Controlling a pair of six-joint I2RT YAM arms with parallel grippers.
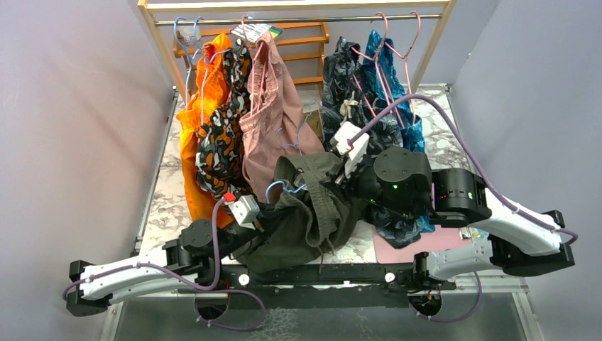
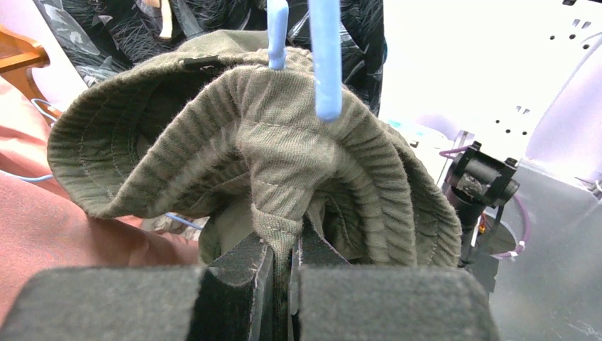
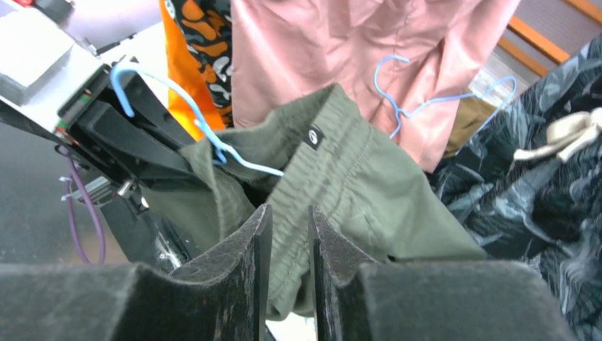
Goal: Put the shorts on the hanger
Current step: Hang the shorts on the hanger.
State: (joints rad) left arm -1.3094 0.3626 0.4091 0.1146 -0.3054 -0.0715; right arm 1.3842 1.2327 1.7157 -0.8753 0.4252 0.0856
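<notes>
The dark olive shorts [image 1: 312, 209] hang bunched between my two grippers above the table's near middle. My left gripper [image 2: 284, 241] is shut on a fold of their ribbed waistband [image 2: 270, 142]. In the top view it [image 1: 264, 217] sits at their left edge. A light-blue wire hanger [image 3: 213, 145] passes into the waist opening beside it, and its wire [image 2: 325, 57] crosses the waistband. Its hook [image 1: 273, 188] shows above the cloth. My right gripper [image 3: 284, 213] is nearly closed with waistband cloth [image 3: 334, 170] between the fingers, at the shorts' upper right [image 1: 341, 177].
A wooden rack [image 1: 298, 7] at the back holds orange, leaf-print and dusty-pink shorts [image 1: 266, 106] on the left, and dark print garments on pink hangers [image 1: 387, 42] on the right. Another blue hanger [image 3: 426, 99] lies against the pink shorts. A pink mat [image 1: 419, 245] lies near right.
</notes>
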